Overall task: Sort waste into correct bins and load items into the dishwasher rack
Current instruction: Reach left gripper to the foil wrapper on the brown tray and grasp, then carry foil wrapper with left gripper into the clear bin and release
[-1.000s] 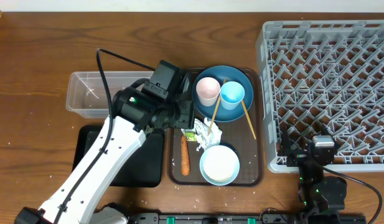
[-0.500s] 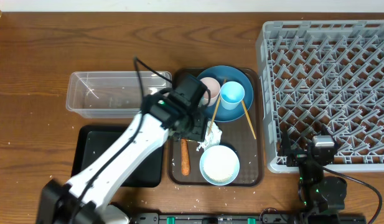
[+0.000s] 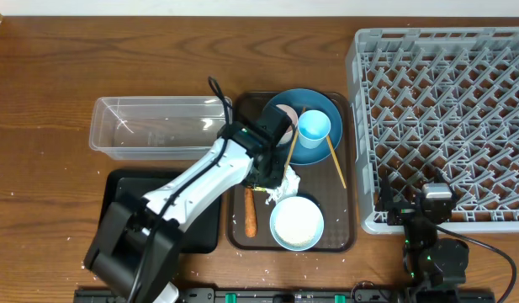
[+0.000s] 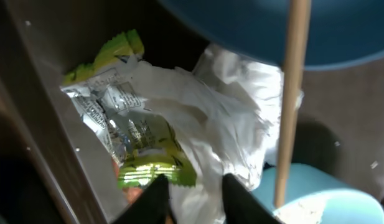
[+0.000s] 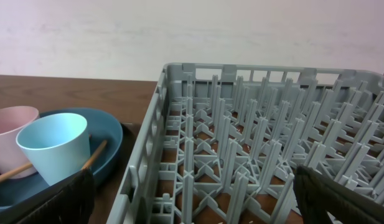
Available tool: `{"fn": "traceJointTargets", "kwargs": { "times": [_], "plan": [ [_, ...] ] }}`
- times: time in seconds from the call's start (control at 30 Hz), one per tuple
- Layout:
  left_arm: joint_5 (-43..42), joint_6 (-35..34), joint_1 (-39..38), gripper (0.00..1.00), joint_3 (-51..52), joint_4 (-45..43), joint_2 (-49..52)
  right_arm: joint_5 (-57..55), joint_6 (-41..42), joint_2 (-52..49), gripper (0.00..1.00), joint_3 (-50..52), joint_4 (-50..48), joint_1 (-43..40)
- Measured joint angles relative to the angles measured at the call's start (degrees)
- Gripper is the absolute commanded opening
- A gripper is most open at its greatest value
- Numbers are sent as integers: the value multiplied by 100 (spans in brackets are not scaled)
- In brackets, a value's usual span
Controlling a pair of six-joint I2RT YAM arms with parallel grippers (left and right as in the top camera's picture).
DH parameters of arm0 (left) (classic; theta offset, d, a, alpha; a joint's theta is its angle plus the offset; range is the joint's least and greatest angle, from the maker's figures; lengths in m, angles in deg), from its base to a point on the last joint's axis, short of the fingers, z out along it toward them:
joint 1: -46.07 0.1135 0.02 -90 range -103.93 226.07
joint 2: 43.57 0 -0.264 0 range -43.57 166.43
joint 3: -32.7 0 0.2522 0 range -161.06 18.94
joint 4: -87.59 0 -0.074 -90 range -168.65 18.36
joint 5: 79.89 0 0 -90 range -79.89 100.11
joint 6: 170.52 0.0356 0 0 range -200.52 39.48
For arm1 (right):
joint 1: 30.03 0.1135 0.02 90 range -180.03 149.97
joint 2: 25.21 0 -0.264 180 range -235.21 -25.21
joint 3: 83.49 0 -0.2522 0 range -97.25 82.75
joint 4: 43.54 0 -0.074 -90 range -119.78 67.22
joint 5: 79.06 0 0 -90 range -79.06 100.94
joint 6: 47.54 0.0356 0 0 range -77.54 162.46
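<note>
Left gripper (image 4: 195, 194), jaws nearly together, is closing above the crumpled wrapper (image 4: 179, 124) directly beneath it, near the left edge of the serving tray (image 3: 236, 220).

The brown wooden table (image 3: 57, 76) bears a grey dishwasher rack (image 3: 444, 109) at 3 o'clock, reaching its right edge, and a brown serving tray (image 3: 348, 210) at the centre. A clear plastic tub (image 3: 158, 126) lies at 10 o'clock, with a black tray (image 3: 124, 187) just below it at 8 o'clock. A few white specks (image 3: 0, 176) dot the wood at 9 o'clock.
</note>
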Motion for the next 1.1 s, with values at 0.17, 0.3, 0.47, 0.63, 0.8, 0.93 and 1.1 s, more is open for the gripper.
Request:
{"fn": "traceJointTargets", "kwargs": {
  "times": [0.17, 0.3, 0.47, 0.63, 0.8, 0.93, 1.1],
  "plan": [
    [-4, 9, -4, 6, 0, -44, 90, 0, 0, 0, 99, 0, 0, 0],
    [-4, 11, -4, 6, 0, -55, 90, 0, -2, 0, 99, 0, 0, 0],
    [-4, 11, 11, 6, -13, -48, 55, 0, 0, 0, 99, 0, 0, 0],
    [-4, 11, 116, 6, -144, -35, -302, 0, 0, 0, 99, 0, 0, 0],
    [15, 15, 275, 7, -254, 11, -1054, 0, 0, 0, 99, 0, 0, 0],
    [46, 26, 369, 30, -304, 214, -1416, 0, 0, 0, 99, 0, 0, 0],
    [105, -179, 306, 37, -262, 494, -1368, 0, 0, 0, 99, 0, -2, 0]
  ]
}}
